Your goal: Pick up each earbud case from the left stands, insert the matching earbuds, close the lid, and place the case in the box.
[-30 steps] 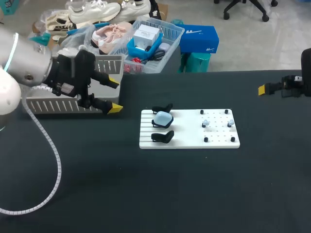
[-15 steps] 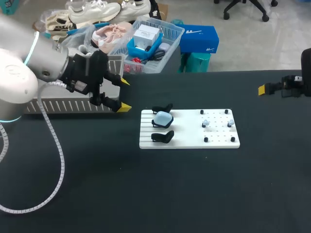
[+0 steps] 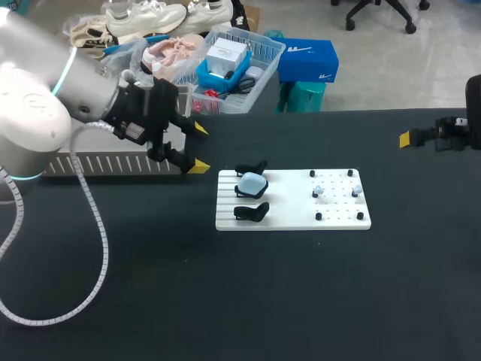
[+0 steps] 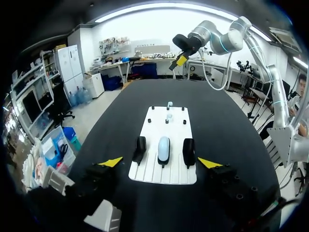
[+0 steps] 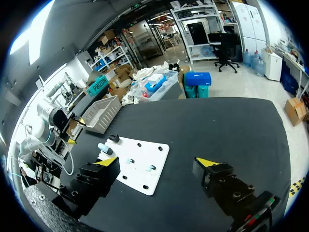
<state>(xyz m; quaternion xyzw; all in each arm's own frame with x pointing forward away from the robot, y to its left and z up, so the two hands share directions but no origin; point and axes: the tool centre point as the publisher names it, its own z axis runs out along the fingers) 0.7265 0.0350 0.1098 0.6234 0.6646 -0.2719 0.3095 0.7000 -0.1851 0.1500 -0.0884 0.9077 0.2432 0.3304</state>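
Black table (image 3: 301, 301) with white board (image 3: 289, 199) and grey box (image 3: 113, 163)

Head high behind, looking down; wrists low, opposite ends; shared: stand board (image 3: 289, 203).

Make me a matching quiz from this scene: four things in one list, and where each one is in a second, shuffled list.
Things:
1. light blue case
2. earbuds
3. left pincer
4. right pincer

Places:
A. near the table's right edge, far from the white board
B. on the middle black stand
C. among the black pegs on the board's right part
D. open beside the grey box, left of the board

Pairs: 1-B, 2-C, 3-D, 4-A
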